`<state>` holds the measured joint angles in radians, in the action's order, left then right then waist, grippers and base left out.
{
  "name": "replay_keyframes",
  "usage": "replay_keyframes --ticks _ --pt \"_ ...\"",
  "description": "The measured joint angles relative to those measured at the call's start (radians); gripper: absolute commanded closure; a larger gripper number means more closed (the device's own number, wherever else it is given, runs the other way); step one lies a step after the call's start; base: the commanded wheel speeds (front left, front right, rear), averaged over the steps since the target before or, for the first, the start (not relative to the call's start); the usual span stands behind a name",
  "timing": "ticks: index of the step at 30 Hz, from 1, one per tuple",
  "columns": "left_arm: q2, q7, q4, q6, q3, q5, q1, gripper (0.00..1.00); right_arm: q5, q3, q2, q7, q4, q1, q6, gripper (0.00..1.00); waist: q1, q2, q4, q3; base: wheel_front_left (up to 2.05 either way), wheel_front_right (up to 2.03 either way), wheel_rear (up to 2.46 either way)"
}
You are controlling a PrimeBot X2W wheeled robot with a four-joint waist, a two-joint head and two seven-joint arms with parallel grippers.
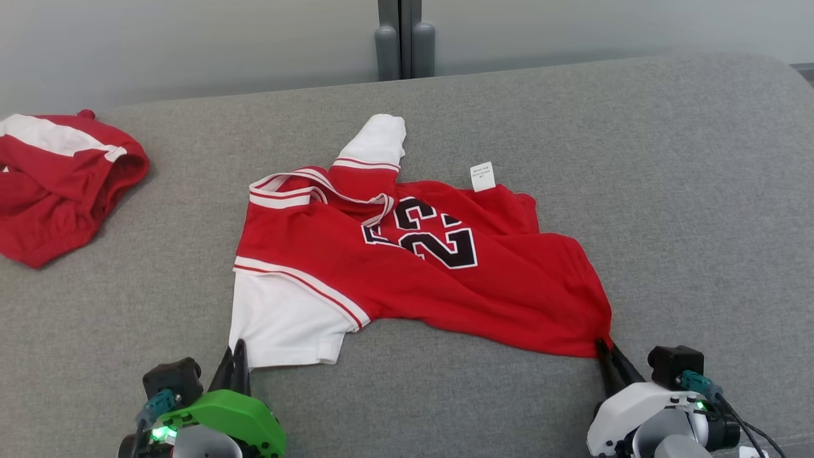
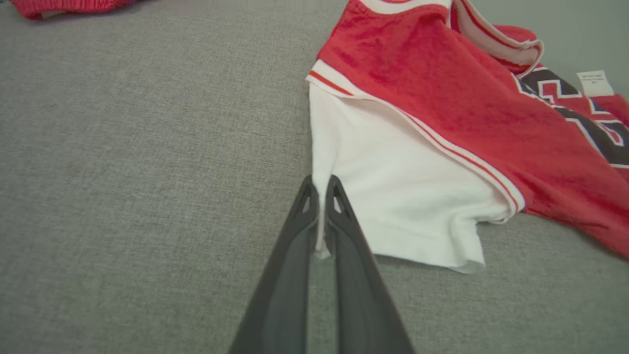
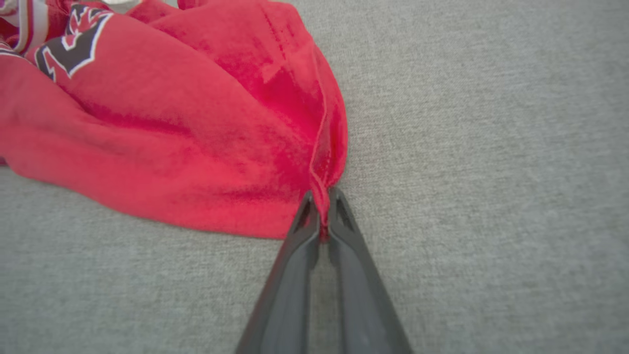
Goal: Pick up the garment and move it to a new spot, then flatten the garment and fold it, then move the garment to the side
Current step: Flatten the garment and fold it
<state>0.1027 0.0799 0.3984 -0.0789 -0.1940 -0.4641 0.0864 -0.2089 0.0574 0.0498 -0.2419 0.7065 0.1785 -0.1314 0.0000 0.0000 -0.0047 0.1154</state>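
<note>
Red garment (image 1: 420,273) sits corner-pinched in left gripper (image 2: 320,183) and right gripper (image 3: 322,195).

Label (image 1: 482,176) print illegible; other garment (image 1: 57,184) partly off-frame.

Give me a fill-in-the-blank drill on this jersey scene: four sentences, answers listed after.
1. The left gripper is shut on the ____ sleeve of the jersey.
2. The right gripper is shut on a ____ corner of the jersey.
3. The black number on the jersey reads ____.
4. In the head view, a second red garment lies toward the ____ edge of the grey surface.

Missing words: white; red; 23; left.
</note>
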Motion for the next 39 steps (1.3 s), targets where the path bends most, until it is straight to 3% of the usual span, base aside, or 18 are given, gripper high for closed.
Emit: replay_keyframes --ticks 7,17,29,39 --pt "0.004 0.009 -0.11 0.017 -0.002 -0.01 0.001 1.0 -0.105 0.07 -0.001 -0.007 -0.087 0.019 0.0 1.0 0.0 0.0 -0.016 -0.019 0.0 0.0 0.0" --pt "0.026 -0.014 -0.431 0.041 0.055 -0.088 0.037 1.0 -0.207 0.108 0.008 -0.015 -0.43 0.025 0.0 1.0 0.0 0.0 -0.041 -0.078 0.0 0.0 0.0" --pt "0.099 -0.111 -0.927 0.002 0.152 -0.137 0.146 1.0 -0.215 -0.018 0.039 0.047 -0.917 -0.024 0.0 1.0 0.0 0.0 -0.07 -0.124 0.0 0.0 0.0" --pt "0.211 -0.285 -1.163 -0.013 0.167 -0.105 0.376 1.0 -0.149 -0.15 0.058 0.165 -1.277 -0.028 0.0 1.0 0.0 0.0 -0.097 -0.109 0.0 0.0 0.0"
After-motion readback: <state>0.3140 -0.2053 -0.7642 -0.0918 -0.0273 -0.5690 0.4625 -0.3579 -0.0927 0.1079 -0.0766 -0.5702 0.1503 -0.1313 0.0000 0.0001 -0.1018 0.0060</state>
